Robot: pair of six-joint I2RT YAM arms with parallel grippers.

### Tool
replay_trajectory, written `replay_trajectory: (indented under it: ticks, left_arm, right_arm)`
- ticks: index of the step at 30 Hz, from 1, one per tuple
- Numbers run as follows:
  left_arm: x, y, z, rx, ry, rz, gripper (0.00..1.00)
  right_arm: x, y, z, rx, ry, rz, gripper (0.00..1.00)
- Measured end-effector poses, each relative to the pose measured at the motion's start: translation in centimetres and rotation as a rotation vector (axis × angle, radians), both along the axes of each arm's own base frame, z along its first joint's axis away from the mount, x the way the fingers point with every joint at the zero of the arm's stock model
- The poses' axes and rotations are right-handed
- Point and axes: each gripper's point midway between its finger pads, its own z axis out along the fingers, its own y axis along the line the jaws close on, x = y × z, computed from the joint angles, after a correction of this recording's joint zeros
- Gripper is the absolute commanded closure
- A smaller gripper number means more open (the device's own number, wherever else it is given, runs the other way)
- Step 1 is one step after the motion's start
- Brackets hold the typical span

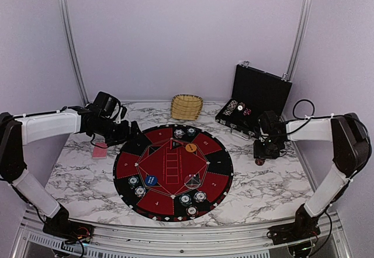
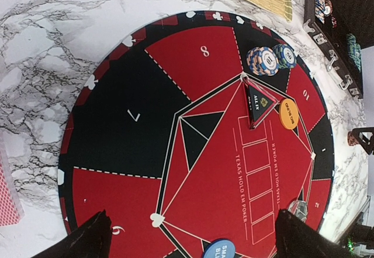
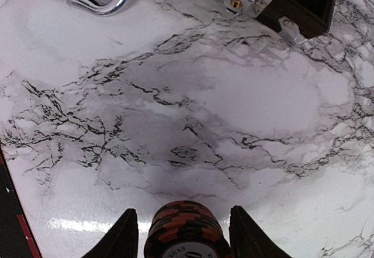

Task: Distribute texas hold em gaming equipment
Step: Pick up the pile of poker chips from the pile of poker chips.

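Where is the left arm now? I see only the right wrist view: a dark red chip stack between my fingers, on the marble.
Observer: The left gripper hangs over the left edge of the mat. Its fingers are wide open and hold nothing.
Operator: Which parts of the mat have chips?
Observer: Three groups of teal-and-white chips stand on it: at the far side, at the near left and at the near side.
Operator: And where are the cards?
Observer: The red-backed cards lie on the table, just left of the mat, close to the left gripper.
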Motion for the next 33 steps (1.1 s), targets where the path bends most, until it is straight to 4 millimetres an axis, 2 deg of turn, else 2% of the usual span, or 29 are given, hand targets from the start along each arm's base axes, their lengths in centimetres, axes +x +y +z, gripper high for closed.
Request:
replay_trajectory:
  ticks: [10,13,28,33]
  left_arm:
    - [-0.01,0.00,-0.33,0.004,0.008,0.000,0.01]
    - [-0.01,0.00,-0.33,0.004,0.008,0.000,0.01]
    - [-0.01,0.01,-0.34,0.004,0.008,0.000,0.01]
    - [-0.01,0.01,-0.34,0.004,0.008,0.000,0.01]
  right_arm:
    - [0.01,0.00,-0.14,-0.001,0.003,0.000,0.51]
    - [0.02,0.00,-0.14,-0.001,0.003,0.000,0.56]
    - [0.01,0.00,-0.15,-0.001,0.003,0.000,0.70]
    - [0.01,-0.06,-0.14,-0.004,0.003,-0.001,0.72]
